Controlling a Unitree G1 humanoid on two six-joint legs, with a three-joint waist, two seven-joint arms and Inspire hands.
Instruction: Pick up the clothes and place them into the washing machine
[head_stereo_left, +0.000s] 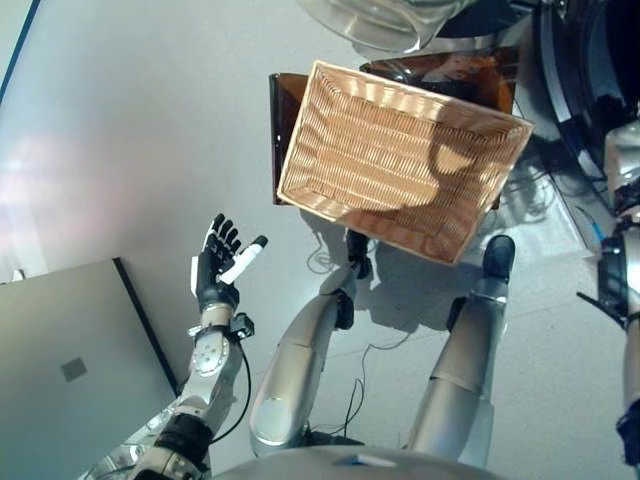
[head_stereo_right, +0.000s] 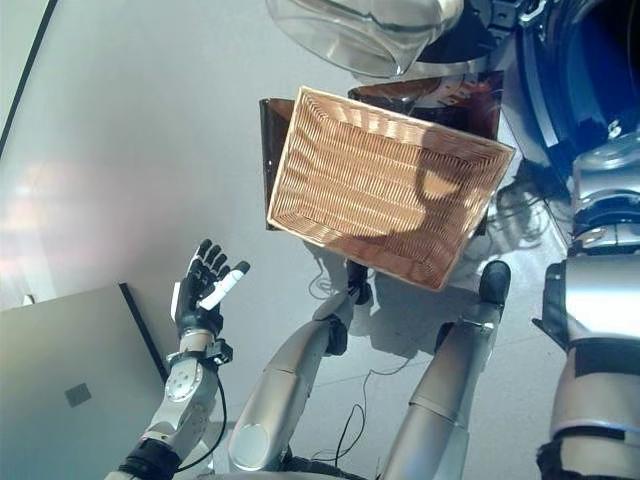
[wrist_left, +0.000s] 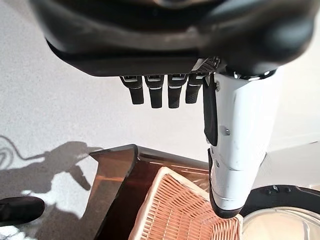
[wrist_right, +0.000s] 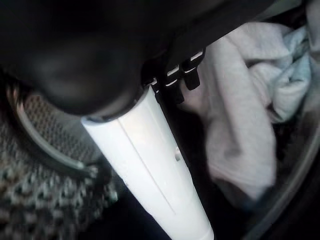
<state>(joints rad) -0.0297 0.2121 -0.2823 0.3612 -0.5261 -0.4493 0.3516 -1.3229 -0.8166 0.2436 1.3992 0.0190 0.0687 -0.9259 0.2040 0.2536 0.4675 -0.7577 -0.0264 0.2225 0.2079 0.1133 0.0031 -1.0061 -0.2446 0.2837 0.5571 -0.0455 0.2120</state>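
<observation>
The right hand (wrist_right: 150, 150) is inside the washing machine drum (wrist_right: 45, 130), fingers relaxed and holding nothing; the pale clothes (wrist_right: 240, 120) lie just past its fingertips. The left hand (head_stereo_left: 218, 262) hangs spread and idle, well apart from the empty wicker basket (head_stereo_left: 400, 160).

The right hand (wrist_right: 150, 135) is seen from very close — dark bulk, white-covered thumb extended, fingers (wrist_right: 179, 82) straight and holding nothing. Past the fingers, pale pink and light blue clothes (wrist_right: 245, 115) are seen heaped inside the washing machine's perforated drum (wrist_right: 35, 140).
</observation>
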